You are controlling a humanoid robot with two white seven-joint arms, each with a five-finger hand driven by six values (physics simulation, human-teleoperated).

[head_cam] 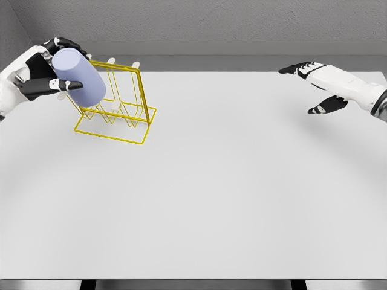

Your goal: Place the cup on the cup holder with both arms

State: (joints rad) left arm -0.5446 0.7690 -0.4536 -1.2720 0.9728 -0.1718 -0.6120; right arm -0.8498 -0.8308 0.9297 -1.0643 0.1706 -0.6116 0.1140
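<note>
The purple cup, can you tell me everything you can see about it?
The pale lavender cylindrical cup looks smooth and matte, like plastic, with no handle showing. It is tilted, its flat round end facing up and left. The robot's left hand grips it, dark fingers wrapped around its side. It hangs above the white table, at the left end of the yellow wire cup holder, overlapping its pegs.

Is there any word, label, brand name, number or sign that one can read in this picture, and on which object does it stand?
None: no readable text appears anywhere.
The cup, held by the left hand, is plain lavender with no print.
The yellow wire cup holder carries no label.
The white table and the right hand show no markings either.
</note>
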